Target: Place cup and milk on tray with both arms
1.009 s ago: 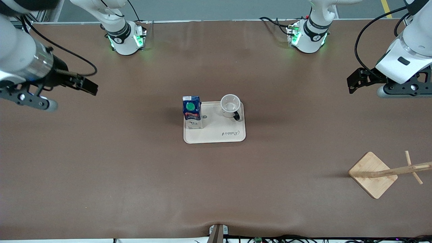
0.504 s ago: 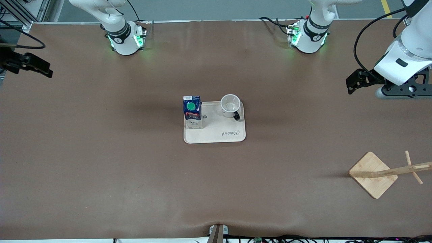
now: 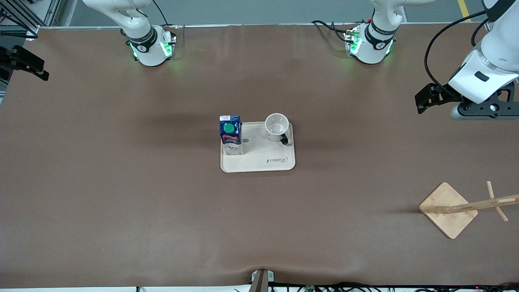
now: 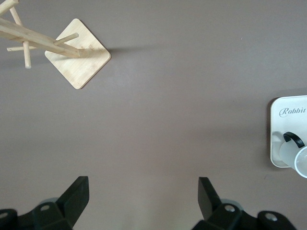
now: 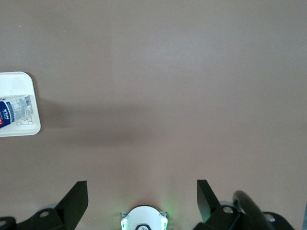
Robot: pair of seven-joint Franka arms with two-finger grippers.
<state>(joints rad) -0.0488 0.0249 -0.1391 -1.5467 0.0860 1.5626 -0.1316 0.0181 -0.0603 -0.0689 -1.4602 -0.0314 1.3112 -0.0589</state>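
The small white enamel cup with black loop handle (image 3: 277, 127) and the tall dark-blue milk carton with green cap (image 3: 230, 134) both stand upright on the flat beige rectangular tray (image 3: 259, 162) at mid-bench. The cup looks light, rigid and slick, best pinched across its rim; the carton looks top-heavy and crushable, best gripped on its flat sides. The left end effector (image 4: 143, 201) and right end effector (image 5: 142, 197) hang released and empty, over the bench's 2 ends.

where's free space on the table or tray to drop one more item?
On the tray, the strip with the script, nearer the front camera than the milk and cup. Bare table between tray and wooden stand, and toward the right arm's end. Crowded: the tray's edge nearest the bases.
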